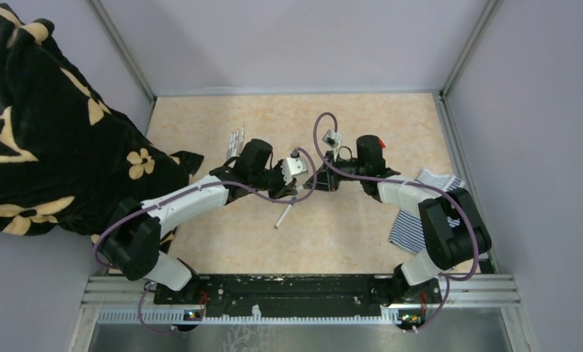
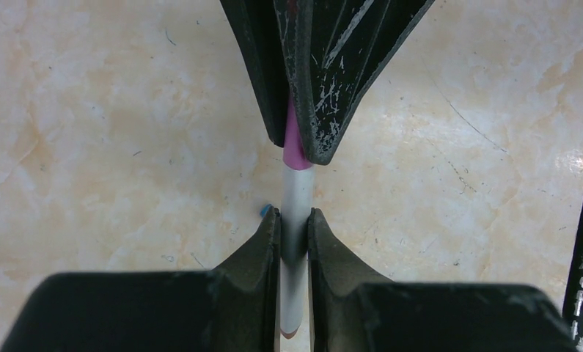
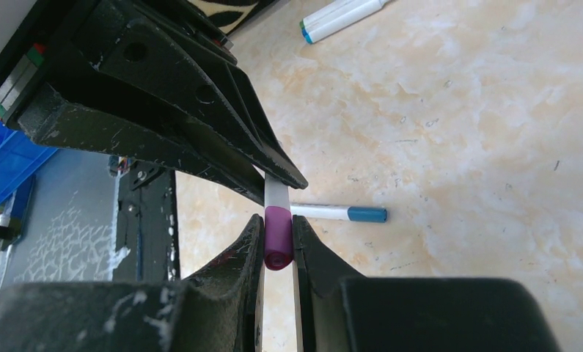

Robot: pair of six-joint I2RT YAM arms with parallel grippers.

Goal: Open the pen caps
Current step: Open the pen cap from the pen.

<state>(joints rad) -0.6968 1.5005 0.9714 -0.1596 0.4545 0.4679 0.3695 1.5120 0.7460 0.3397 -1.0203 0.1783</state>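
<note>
Clearly the task is well under way. One pen [image 2: 297,198] is held in the air above the worktop [image 1: 347,235], between the two arms. The left gripper [image 2: 294,224] is clenched on its white barrel, and the right gripper [image 3: 278,231] is clenched on the purple cap [image 3: 277,238] at the end of it. The cap sits flush on the barrel and I see no gap between them, so I judge that it is gripped for pulling but not yet off.

Other pens are in view. A blue-capped pen [image 3: 338,213] lies on the worktop just below the grippers, and its cap is on. A teal-ended pen [image 3: 343,13] lies farther away, and I cannot tell if its cap is seated or not. A small row of pens [image 1: 237,139] lies near the far left part of the worktop, already uncapped. A loose red cap shows on the worktop behind the right arm. So, as far as the pictures show, some caps are opened and only part of the work is left.

About writing: no brand, label or readable text shows on the pens, the caps or the grippers. The barrels look plain white.
</note>
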